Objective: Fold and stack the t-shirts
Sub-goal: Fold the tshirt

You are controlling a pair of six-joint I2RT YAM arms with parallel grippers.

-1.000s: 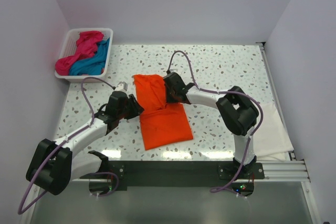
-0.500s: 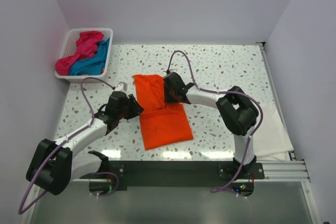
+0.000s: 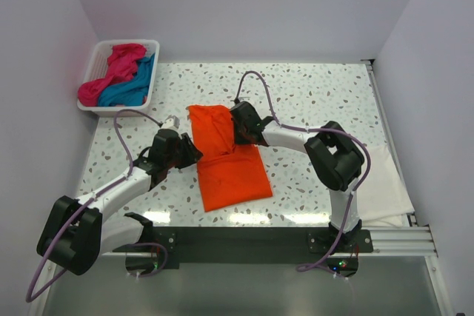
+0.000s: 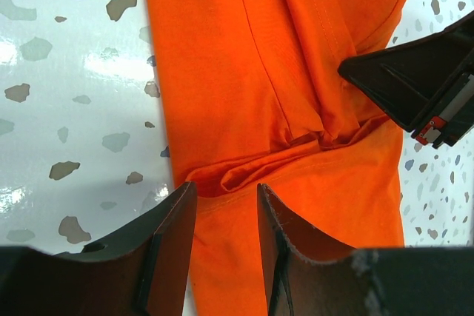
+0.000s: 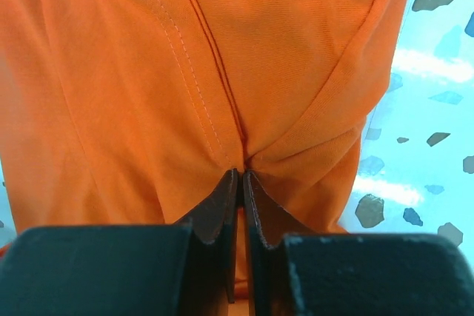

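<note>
The orange t-shirt [image 3: 226, 160] lies partly folded in the middle of the table, its upper half bunched narrow over a wider lower half. My right gripper [image 5: 241, 174] is shut on a pinched fold at the shirt's right side [image 3: 235, 132]. My left gripper [image 4: 224, 194] is open at the shirt's left edge [image 3: 194, 152], one finger on each side of a small fold of orange cloth [image 4: 244, 175]. The right gripper's black body [image 4: 415, 86] shows across the shirt in the left wrist view. The magenta-pink t-shirt [image 3: 111, 72] and the teal-blue t-shirt [image 3: 132, 88] lie crumpled in the basket.
The white slatted basket [image 3: 89, 108] stands at the table's back left corner. A white cloth [image 3: 385, 183] lies along the right edge beside a metal rail [image 3: 385, 109]. Walls close in the left, back and right sides.
The right gripper's fingers have closed on the orange cloth. Both arms and the shirt stay where they were.
</note>
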